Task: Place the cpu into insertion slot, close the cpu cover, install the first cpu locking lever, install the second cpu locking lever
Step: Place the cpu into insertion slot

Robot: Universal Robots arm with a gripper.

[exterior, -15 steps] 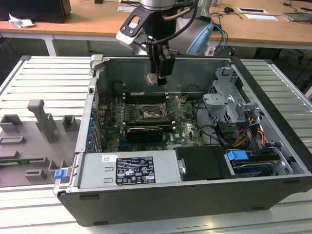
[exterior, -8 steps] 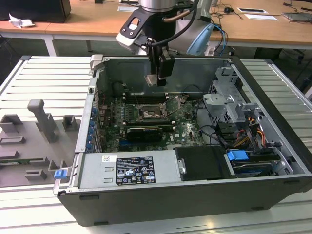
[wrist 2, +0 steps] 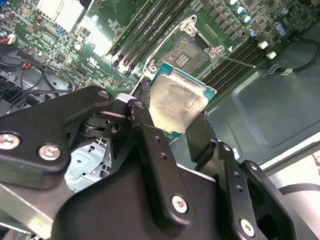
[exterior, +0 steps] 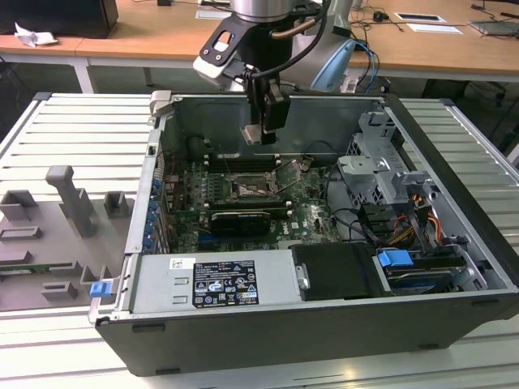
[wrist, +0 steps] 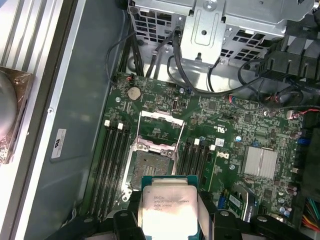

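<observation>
Gripper (wrist 2: pixel 174 119): pinches the cpu (wrist: pixel 170 206) (silver top showing).
Insertion slot (wrist: pixel 150 164): bare, below the cpu.
Cpu cover (wrist: pixel 161 120): looks flipped open.

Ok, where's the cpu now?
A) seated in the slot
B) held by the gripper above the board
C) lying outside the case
B: in both wrist views the gripper clamps the cpu clear of the board, and the slot is bare.
</observation>
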